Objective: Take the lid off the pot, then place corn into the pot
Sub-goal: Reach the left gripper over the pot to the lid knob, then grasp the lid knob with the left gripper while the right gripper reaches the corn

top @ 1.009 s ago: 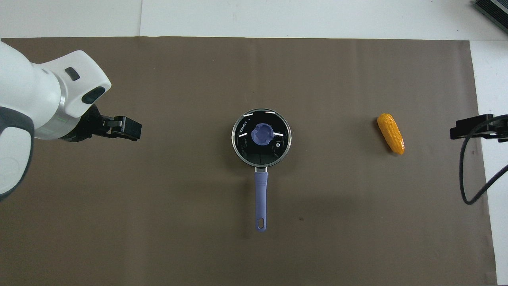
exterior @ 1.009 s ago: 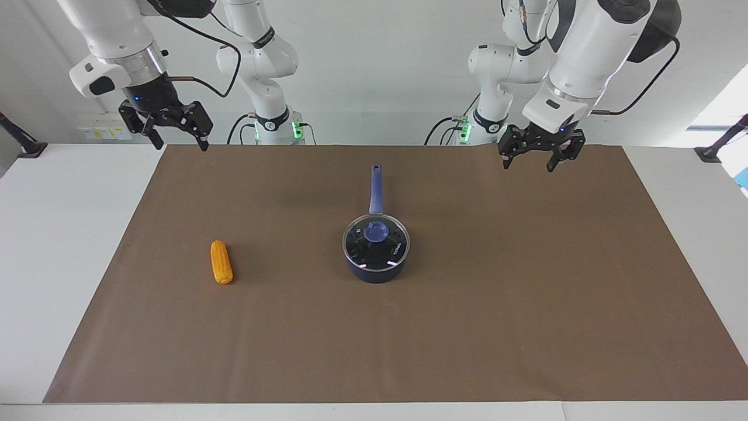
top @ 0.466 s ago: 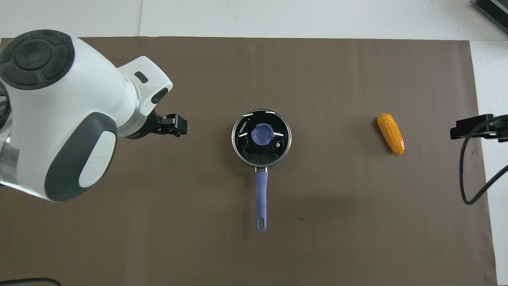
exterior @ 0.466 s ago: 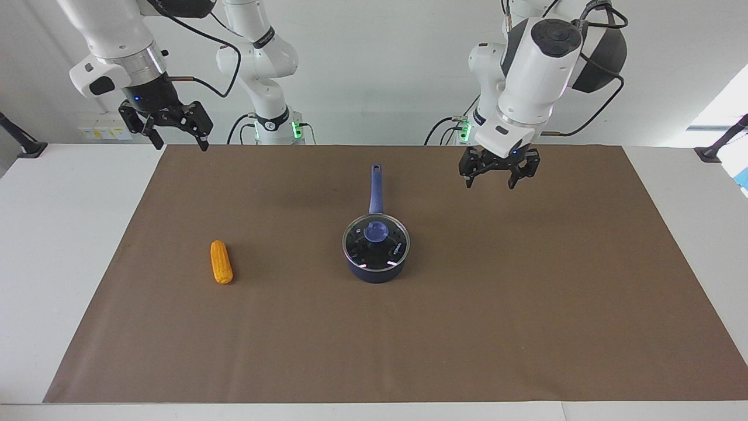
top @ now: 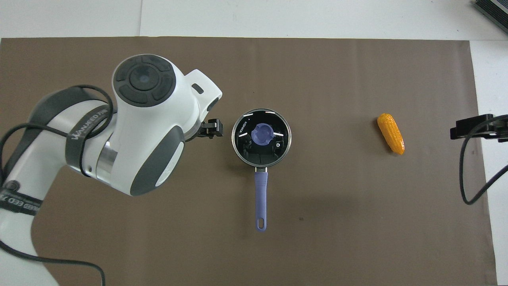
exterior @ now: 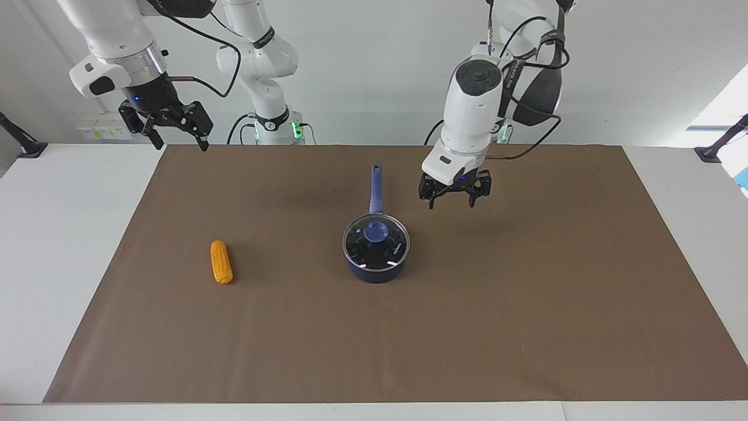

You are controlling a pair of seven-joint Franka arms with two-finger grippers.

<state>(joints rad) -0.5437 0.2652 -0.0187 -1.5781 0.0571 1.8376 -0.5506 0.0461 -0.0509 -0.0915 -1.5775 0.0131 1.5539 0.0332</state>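
Observation:
The navy pot (exterior: 375, 270) (top: 260, 160) stands mid-mat, its long blue handle (exterior: 376, 188) (top: 260, 196) pointing toward the robots. The glass lid (exterior: 395, 237) (top: 243, 139) with its blue knob (exterior: 374, 232) (top: 262, 134) sits on it. The yellow-orange corn (exterior: 221, 262) (top: 391, 133) lies flat toward the right arm's end. My left gripper (exterior: 452, 200) (top: 211, 129) is open and empty, in the air over the mat beside the pot. My right gripper (exterior: 178, 139) (top: 472, 128) is open, raised by the mat's corner, waiting.
A brown mat (exterior: 526, 304) (top: 341, 222) covers most of the white table (exterior: 64, 234). Black stands sit at the table's ends (exterior: 23, 146) (exterior: 716, 149). A dark object (top: 492, 10) lies on the table off the mat's corner, farthest from the robots.
My left arm has swung in from the mat's edge toward the pot, lowering its gripper to just beside the lid. The right arm, pot, lid and corn have not moved.

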